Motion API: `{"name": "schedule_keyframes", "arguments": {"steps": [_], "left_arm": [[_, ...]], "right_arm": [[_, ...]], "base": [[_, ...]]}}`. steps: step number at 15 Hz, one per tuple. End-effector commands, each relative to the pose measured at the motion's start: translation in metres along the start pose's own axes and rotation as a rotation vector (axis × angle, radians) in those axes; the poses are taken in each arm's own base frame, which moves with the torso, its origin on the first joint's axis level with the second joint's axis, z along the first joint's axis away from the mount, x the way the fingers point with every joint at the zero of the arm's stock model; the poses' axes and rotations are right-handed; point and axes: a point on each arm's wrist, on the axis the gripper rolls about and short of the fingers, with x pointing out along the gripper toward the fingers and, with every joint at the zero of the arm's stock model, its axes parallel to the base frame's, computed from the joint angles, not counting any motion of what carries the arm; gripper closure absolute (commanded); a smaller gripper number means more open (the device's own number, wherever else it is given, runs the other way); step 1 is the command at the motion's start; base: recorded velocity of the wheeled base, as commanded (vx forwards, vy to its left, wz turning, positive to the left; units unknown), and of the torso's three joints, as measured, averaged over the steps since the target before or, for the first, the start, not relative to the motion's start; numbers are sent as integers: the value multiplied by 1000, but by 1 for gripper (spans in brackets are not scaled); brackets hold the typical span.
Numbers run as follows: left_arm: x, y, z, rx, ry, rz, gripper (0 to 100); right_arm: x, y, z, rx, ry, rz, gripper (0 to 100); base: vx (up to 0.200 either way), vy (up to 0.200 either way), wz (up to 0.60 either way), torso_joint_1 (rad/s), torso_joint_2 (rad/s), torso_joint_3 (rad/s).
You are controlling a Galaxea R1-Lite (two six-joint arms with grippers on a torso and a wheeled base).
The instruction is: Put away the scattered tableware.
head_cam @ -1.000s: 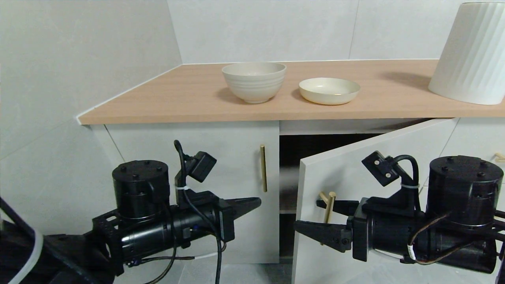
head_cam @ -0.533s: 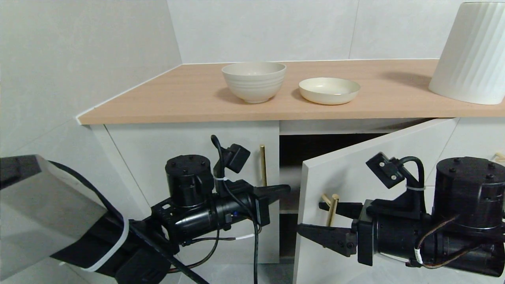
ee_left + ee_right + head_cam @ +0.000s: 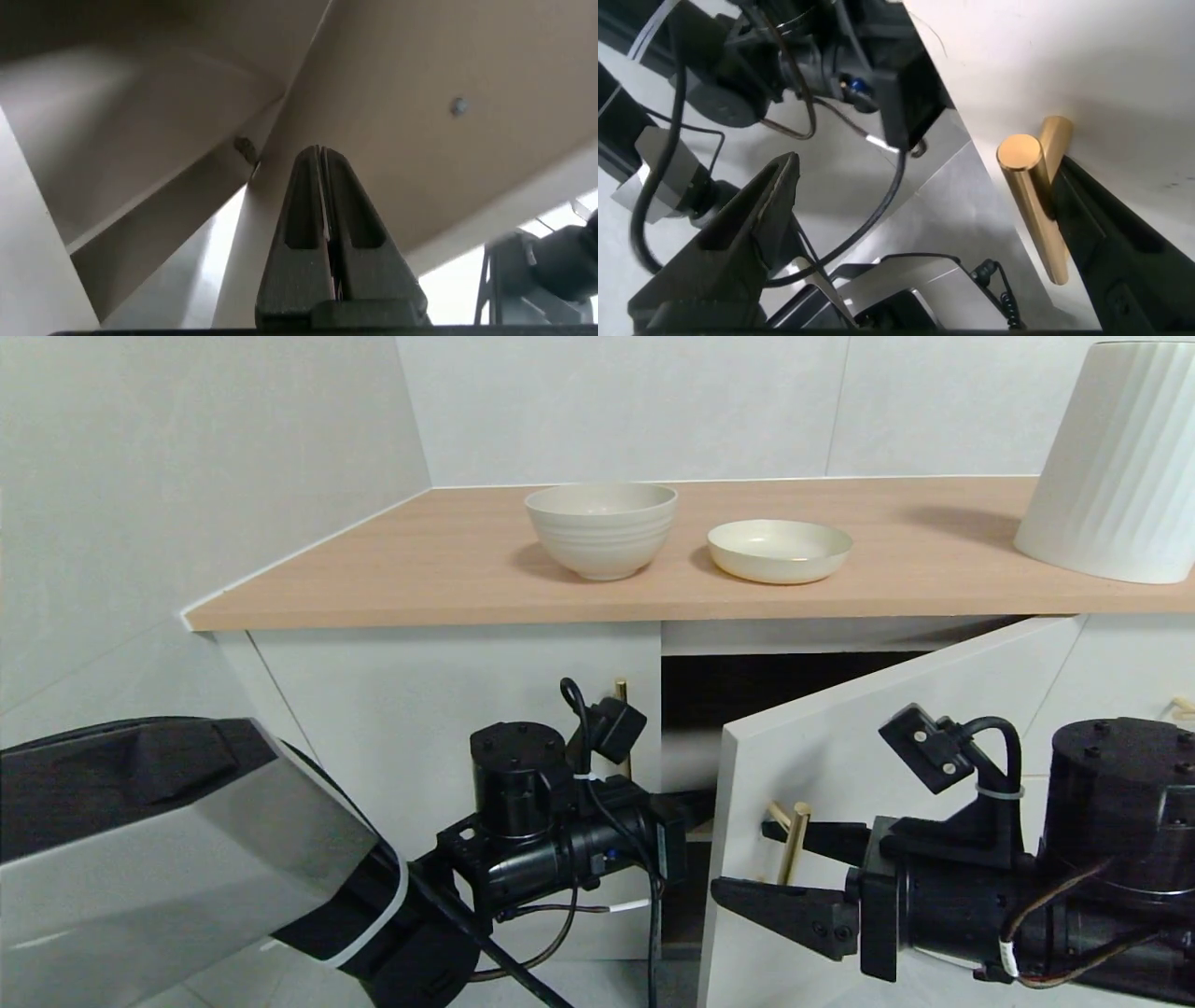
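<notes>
The bowl (image 3: 602,530) and the shallow dish (image 3: 779,551) sat near each other, not touching, on the wooden counter (image 3: 420,581), right above the cupboard. Farther along to the right stood a tall white ribbed container (image 3: 1116,467). Below the dish, the right-hand door (image 3: 840,728) stood partly open, swung out toward the robot, with the dark inside of the cupboard behind it.

The right gripper (image 3: 744,860) was at the front of that door with its fingers spread apart and the brass handle (image 3: 792,840) between them. One finger lay close against the handle, though I could not tell whether it touched.

The left gripper (image 3: 698,800) had its fingers pressed together and pointed into the gap beside the open door, its tip hidden past the door's edge. The left-hand door (image 3: 420,709) was shut.
</notes>
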Motion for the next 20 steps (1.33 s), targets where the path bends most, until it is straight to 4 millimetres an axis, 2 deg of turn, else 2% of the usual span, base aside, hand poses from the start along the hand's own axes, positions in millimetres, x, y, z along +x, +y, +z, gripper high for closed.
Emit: {"name": "schedule_keyframes", "arguments": {"steps": [1, 6, 8, 11, 12, 14, 17, 20], "left_arm": [[7, -2, 3, 8, -15, -12, 100], [11, -10, 4, 10, -6, -33, 100], [13, -10, 5, 7, -5, -32, 100], [13, -13, 9, 6, -6, -33, 100], [13, -16, 8, 4, 1, -30, 100], [14, -16, 6, 3, 1, -17, 100], [15, -15, 4, 0, 8, -15, 100], [15, -17, 6, 1, 7, -15, 100]], "right_arm": [[-3, -1, -1, 1, -2, -14, 0], [-12, -19, 0, -43, 15, -100, 0], [-18, -17, 2, -48, -1, -104, 0], [-38, -9, -1, -38, 18, -113, 0], [-54, -2, -5, -27, 42, -112, 0], [-67, 3, -10, -21, 58, -115, 0], [-77, 4, -20, -16, 69, -117, 0], [-78, 4, -23, -13, 80, -117, 0]], "base": [[0, 0, 0, 0, 0, 0], [0, 0, 0, 0, 0, 0], [0, 0, 0, 0, 0, 0], [0, 0, 0, 0, 0, 0], [0, 0, 0, 0, 0, 0], [0, 0, 0, 0, 0, 0], [0, 0, 0, 0, 0, 0], [-67, 0, 0, 1, 1, 1]]}}
